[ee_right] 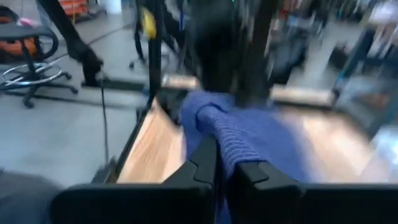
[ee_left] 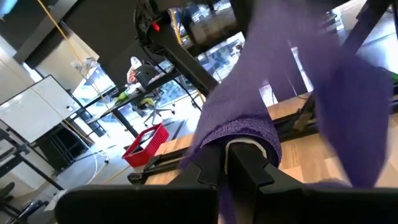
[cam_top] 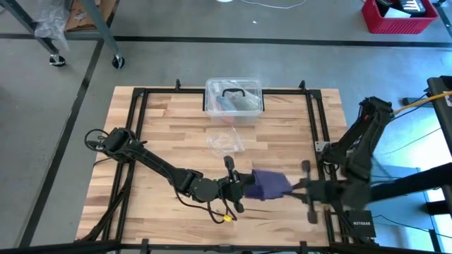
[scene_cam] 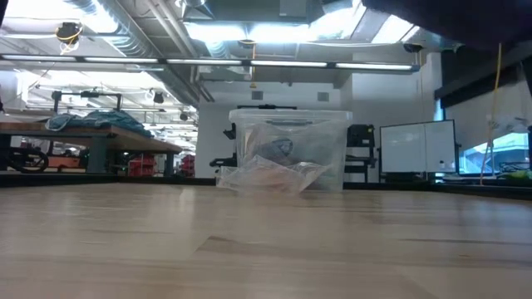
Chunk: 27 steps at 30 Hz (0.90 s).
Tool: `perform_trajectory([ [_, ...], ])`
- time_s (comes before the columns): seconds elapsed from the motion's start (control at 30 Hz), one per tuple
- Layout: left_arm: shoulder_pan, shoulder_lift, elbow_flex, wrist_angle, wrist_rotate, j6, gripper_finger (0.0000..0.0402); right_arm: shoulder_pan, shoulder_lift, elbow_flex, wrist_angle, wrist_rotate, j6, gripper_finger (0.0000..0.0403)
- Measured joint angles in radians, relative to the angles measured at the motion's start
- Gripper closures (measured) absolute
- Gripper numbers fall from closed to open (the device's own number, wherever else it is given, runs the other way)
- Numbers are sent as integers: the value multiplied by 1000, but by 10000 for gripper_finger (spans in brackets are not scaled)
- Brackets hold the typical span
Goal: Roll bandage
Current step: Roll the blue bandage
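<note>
The bandage, held above the table between the left gripper and right gripper, both clamped on its ends, may slip out if pulled taut.
</note>
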Motion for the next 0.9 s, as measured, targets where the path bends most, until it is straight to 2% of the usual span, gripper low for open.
perform_trajectory([
  [0.17,-9,0,0,-32,181,27,394,-24,-36,212,-159,191,-184,396],
  [0.27,-17,0,0,-48,286,30,394,-74,-76,288,-315,277,-173,391],
  [0.37,-25,-2,0,-43,307,36,394,-139,-131,301,-405,275,-97,396],
  [0.53,-37,-3,0,-41,305,45,394,-262,-188,259,-606,221,110,388],
  [0.7,-64,-13,35,-45,305,49,394,-360,-203,198,-835,125,393,329],
  [0.77,-74,-32,45,-41,306,28,394,-387,-200,166,-872,39,449,295],
  [0.9,-80,-66,45,-63,279,-77,394,-429,-201,139,-877,-203,476,228],
])
